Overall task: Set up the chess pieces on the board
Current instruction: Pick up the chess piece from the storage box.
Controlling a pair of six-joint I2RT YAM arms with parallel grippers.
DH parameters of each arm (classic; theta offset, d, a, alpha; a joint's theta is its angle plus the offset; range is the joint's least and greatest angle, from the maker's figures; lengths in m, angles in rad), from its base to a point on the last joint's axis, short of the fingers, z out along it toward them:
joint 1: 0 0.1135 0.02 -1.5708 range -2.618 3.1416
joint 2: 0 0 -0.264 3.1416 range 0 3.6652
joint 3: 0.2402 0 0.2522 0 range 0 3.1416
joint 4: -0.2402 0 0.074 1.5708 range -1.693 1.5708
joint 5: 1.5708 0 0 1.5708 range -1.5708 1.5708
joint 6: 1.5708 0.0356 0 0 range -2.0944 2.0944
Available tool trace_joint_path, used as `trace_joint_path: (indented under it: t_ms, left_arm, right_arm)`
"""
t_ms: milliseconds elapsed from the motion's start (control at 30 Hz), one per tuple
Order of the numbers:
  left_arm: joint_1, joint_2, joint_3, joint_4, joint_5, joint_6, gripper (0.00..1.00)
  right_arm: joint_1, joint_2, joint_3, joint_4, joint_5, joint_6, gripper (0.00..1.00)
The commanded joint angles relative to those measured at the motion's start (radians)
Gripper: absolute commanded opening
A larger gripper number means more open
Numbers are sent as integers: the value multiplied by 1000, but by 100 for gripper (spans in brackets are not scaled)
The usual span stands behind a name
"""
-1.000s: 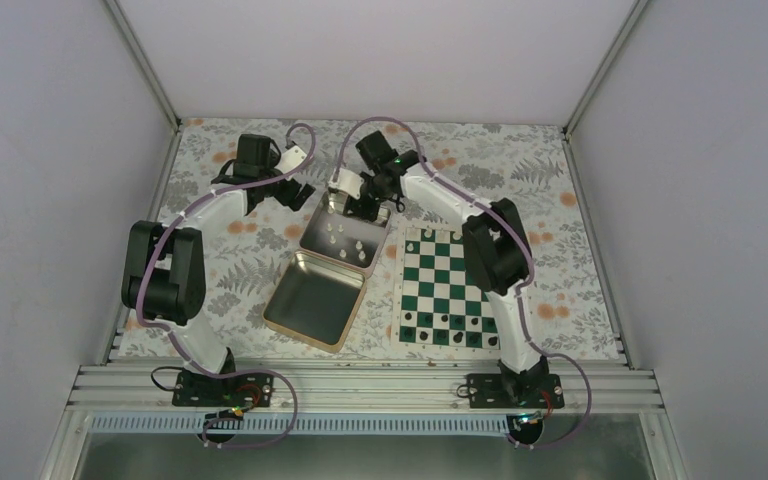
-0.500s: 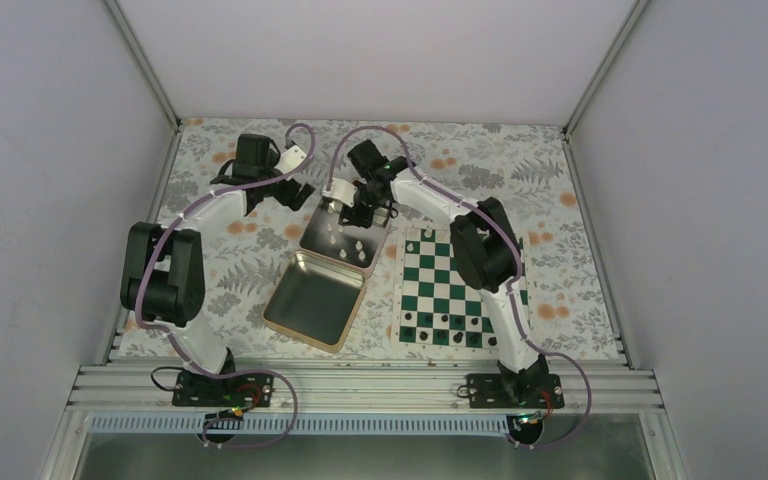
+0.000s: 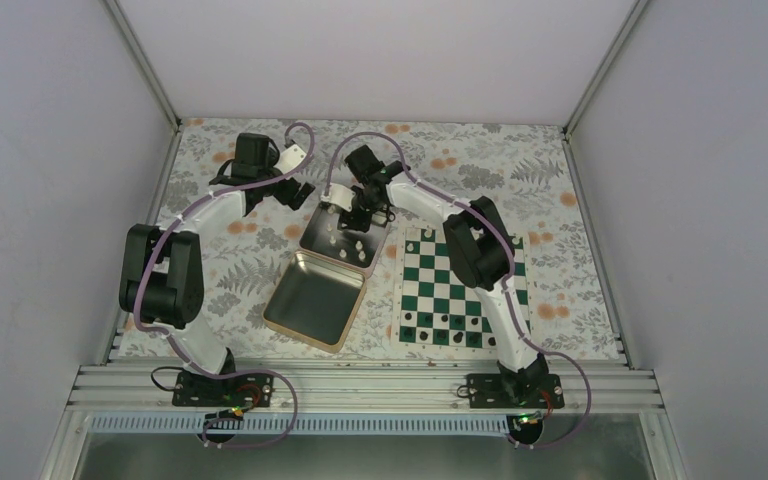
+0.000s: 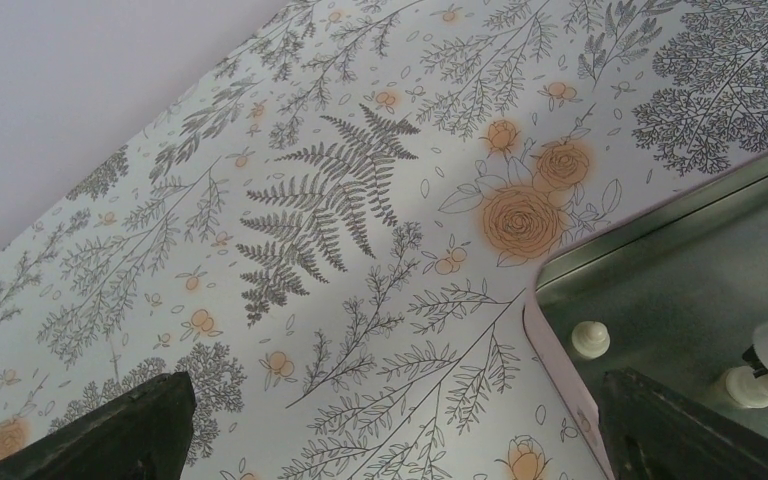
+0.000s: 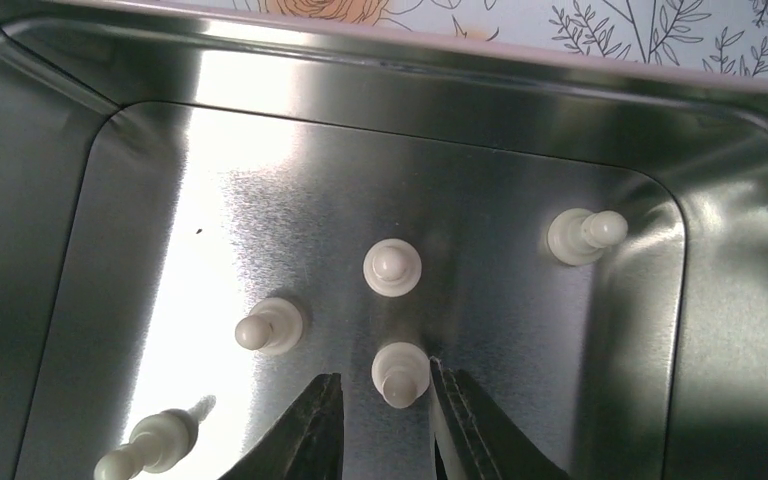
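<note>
Right wrist: R end effector (image 5: 382,376) straddles pawn (image 5: 401,368) in tin (image 5: 730,300); jaws parted.

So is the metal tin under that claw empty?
No, five small cream chess pieces sit on the shiny floor of the tin in the right wrist view.

Right gripper (image 5: 384,395) inside tin (image 5: 560,120). Pawn A (image 5: 400,373) between its fingers; pawn B (image 5: 392,267) just ahead; pawn C (image 5: 270,327) ahead-left; pawn D (image 5: 582,236) ahead-right; pawn E (image 5: 150,445) far left.
</note>
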Motion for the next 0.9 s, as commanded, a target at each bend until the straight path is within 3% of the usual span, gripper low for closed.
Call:
trace_joint_path:
  t_ms: [0,433,533,867]
  left_arm:
    - [1,-32,-16,21,23,-1,100]
    - [8,-35,-20,21,36,1,100]
    - [8,-34,-19,22,40,1,100]
    - [8,-28,-9,20,35,1,100]
  right_arm:
    - [9,22,22,35,-14,2,25]
    - [13,52,47,31,-10,6,20]
    - [13,17,20,46,-9,6,12]
    - [3,-219,-132,58,22,28,8]
